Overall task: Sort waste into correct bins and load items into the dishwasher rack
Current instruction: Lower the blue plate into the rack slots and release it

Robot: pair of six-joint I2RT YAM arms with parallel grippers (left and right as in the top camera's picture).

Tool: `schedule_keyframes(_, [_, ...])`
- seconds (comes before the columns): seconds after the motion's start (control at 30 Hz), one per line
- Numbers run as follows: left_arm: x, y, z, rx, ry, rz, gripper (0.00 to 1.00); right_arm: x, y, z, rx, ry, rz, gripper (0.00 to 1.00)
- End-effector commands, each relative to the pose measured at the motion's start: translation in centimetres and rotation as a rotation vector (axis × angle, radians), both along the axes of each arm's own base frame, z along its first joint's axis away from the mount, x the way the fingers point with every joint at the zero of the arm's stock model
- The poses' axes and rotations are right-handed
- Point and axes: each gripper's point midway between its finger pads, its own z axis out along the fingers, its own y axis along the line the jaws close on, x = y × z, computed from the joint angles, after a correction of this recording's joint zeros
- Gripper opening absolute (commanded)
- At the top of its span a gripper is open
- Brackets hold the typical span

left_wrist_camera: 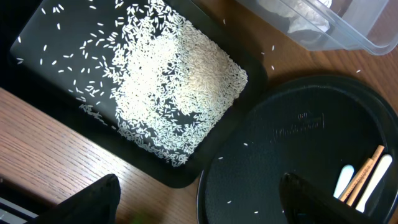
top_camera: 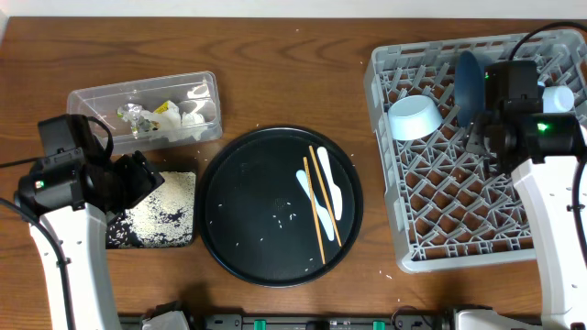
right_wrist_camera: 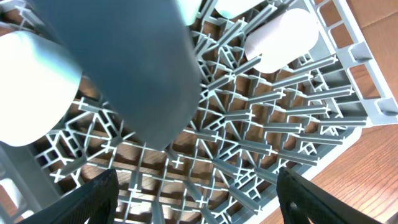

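Over the rack (top_camera: 459, 264) at the right, my right gripper (right_wrist_camera: 205, 199) hangs with fingers wide apart and nothing between them. Loaded so far:
- dark-blue bowl (top_camera: 470, 82), standing on edge among the pegs
- pale bowl (top_camera: 413, 116), tipped just left of it
- white cup (top_camera: 558, 98), at the far right rim

My left gripper (left_wrist_camera: 199, 205) is also spread and empty, above the near left, where the shallow black tray (top_camera: 119, 234) lies.

Waste looks mostly sorted. Tissue and wrappers lie in the clear tub (top_camera: 92, 99) at the far left, and the rice (left_wrist_camera: 180, 87) is heaped in the shallow black tray.

Left to do, by my reckoning:
- chopsticks (top_camera: 321, 206) and what look like two white spoons (top_camera: 328, 188), lying on the round tray at centre
- a scatter of grains (top_camera: 280, 220) around them

Surface: brown wooden tabletop, with a few stray grains on the bare wood near the trays. Dark fittings run along the near edge. No room shows beyond the table.
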Motion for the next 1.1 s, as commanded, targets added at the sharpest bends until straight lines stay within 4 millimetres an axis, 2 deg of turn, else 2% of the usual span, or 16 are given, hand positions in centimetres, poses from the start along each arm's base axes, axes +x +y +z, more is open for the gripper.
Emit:
schedule_keyframes(0.0, [0.1,0.2,0.2,-0.002,-0.001,0.017,0.83,-0.1,-0.6,0.0,-0.001,0.0,-0.014,0.76])
schedule_keyframes(0.23, [0.1,0.2,0.2,-0.002,-0.002,0.017,0.83,-0.3,-0.5,-0.3,0.024,0.014,-0.014,0.74])
schedule_keyframes(0.4, [0.1,0.2,0.2,-0.002,-0.002,0.017,0.83,0.4,-0.2,-0.3,0.041,-0.01,-0.006,0.67])
schedule_keyframes(0.43, [0.1,0.2,0.2,-0.002,-0.002,0.017,0.83,0.7,-0.1,-0.3,0.044,-0.02,-0.005,0.63])
schedule_keyframes(0.57, [0.1,0.2,0.2,-0.002,-0.002,0.017,0.83,2.6,-0.1,-0.3,0.048,-0.071,-0.002,0.33])
schedule_keyframes(0.6, [0.1,0.2,0.2,-0.002,-0.002,0.017,0.83,3.1,-0.1,-0.3,0.048,-0.084,-0.002,0.29])
schedule_keyframes(0.73, [0.1,0.2,0.2,-0.002,-0.001,0.017,0.83,5.3,-0.1,-1.6,0.047,-0.1,-0.001,0.26])
schedule_keyframes(0.83, [0.1,0.2,0.2,-0.002,-0.001,0.017,0.83,5.9,-0.1,-2.9,0.043,-0.068,-0.004,0.07])
schedule_keyframes(0.9, [0.1,0.2,0.2,-0.002,-0.001,0.017,0.83,5.6,-0.2,-3.3,0.041,-0.048,-0.006,0.04])
schedule_keyframes(1.07, [0.1,0.2,0.2,-0.002,-0.002,0.017,0.83,4.8,-0.4,-3.0,0.03,-0.032,-0.01,0.04])
